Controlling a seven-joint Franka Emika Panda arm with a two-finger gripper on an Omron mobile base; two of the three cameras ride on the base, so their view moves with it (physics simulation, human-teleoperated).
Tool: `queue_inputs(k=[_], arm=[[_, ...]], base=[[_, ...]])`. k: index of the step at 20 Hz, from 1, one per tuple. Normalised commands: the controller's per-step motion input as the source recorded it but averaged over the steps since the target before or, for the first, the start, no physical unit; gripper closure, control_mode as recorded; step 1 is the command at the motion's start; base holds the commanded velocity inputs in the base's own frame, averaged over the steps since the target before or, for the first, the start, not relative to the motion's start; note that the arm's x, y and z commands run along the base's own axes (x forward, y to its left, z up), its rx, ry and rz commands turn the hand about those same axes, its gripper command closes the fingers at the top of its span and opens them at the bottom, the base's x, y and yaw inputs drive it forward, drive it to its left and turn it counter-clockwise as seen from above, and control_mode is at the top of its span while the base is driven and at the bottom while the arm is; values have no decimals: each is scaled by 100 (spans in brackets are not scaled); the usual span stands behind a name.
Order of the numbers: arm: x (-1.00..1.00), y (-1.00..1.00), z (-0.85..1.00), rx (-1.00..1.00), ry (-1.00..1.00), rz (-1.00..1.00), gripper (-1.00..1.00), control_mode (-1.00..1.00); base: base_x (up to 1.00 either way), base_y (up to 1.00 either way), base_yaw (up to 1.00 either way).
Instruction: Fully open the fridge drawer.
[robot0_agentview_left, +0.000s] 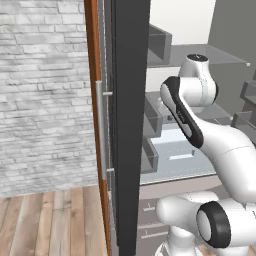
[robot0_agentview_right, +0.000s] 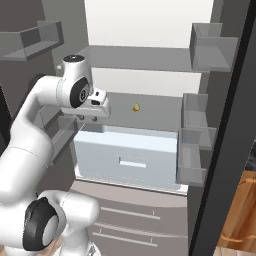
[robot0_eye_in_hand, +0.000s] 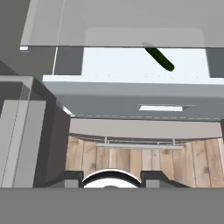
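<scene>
Two dark fingertips (robot0_eye_in_hand: 72, 177) set wide apart, clamped on nothing. Part of the gripper (robot0_agentview_right: 87, 119), hanging above and left of the handle (robot0_agentview_right: 133, 163), well clear of it.

Around the handle, the drawer (robot0_agentview_right: 127, 150): wide, shallow, pale blue, translucent, flat-fronted, apparently standing somewhat proud of the fridge interior. Not judged fully open yet.

Likely trouble from here:
- Could descend off line and close on the drawer's top rim left of the handle instead of on the bar. Smooth plastic there, so probably a slip.
- Could overshoot below the handle and catch the silver bar (robot0_eye_in_hand: 139, 145) on the grey panel (robot0_agentview_right: 127, 212), a longer and thinner grip, easy to mistake for the right one.
- Could knock the glass shelf (robot0_eye_in_hand: 113, 26) above the handle when swinging in, with little headroom.
- Could pinch the handle near one end. Short, light-coloured, flat and slim, so a shallow bite may slide off mid-pull.
- Could pull at a slant and bind the drawer on its rails, or stop short of full travel.

Behind and above the handle, seen through the glass, a dark green, elongated, rounded thing (robot0_eye_in_hand: 159, 59), cucumber-like, possibly free to roll under a jerky pull. Right of the handle, grey boxy door bins (robot0_agentview_right: 195, 150), matte, hard-edged.
</scene>
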Motion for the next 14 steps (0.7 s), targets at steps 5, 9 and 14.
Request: queue_inputs(k=[5,9,14], arm=[[0,-12,0,0,0,-1,-100,-100],[0,-29,0,1,0,-7,-100,-100],[0,-14,0,0,1,-5,-100,-100]], base=[[0,0,0],[0,0,0],[0,0,0]])
